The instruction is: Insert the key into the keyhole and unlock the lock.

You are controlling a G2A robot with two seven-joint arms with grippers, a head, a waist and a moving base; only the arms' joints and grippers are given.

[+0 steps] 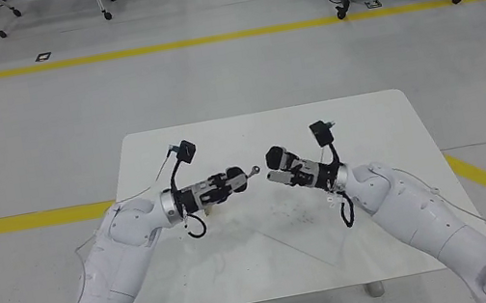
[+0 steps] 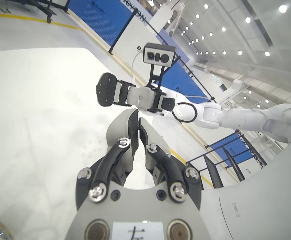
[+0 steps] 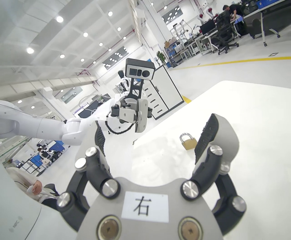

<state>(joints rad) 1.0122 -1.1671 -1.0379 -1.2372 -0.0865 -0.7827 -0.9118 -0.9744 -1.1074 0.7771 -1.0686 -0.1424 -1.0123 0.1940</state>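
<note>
Key (image 2: 138,111) is clamped between the left gripper's (image 2: 138,118) closed fingers, raised apart from the lock (image 3: 187,141). We note the right gripper's (image 3: 155,127) fingers spread wide well away from the lock, which lies on bare table (image 3: 250,102), away from its edges.

Brass-coloured lock (image 3: 188,143), white table (image 1: 222,145), black ribbed jaws, yellow floor lines (image 1: 204,39)

The left tool (image 2: 138,123) carries a white label (image 2: 138,231) with one black character on its base. The right tool (image 3: 155,123) carries a second label (image 3: 145,206) likewise. Blue panels (image 2: 106,25) bear small white print.
</note>
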